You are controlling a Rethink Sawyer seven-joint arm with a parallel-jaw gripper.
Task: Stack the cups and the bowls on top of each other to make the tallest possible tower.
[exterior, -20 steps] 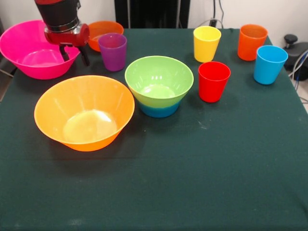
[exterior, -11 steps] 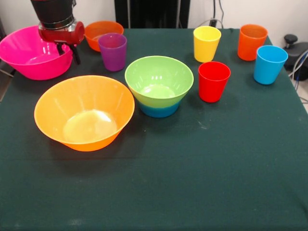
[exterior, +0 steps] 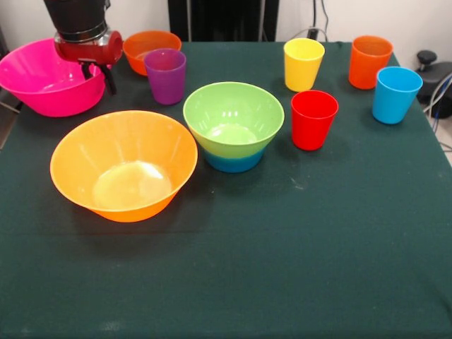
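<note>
Nearest, the large orange bowl (exterior: 123,166) sat mouth up toward the table's (exterior: 296,268) left edge. Just beyond it, near the middle, the green bowl (exterior: 233,116) was nested upright in a blue bowl (exterior: 233,162), the red cup (exterior: 314,119) just to their right. Farther back stood the purple cup (exterior: 165,75), and toward the right edge the light blue cup (exterior: 396,94). Along the far edge were the yellow cup (exterior: 304,63), the orange cup (exterior: 369,61) and a small orange bowl (exterior: 145,46). All cups stood upright, mouths up. At the far left corner my pincer (exterior: 97,78) pinched the pink bowl's (exterior: 49,79) right rim, one finger inside and one outside.
</note>
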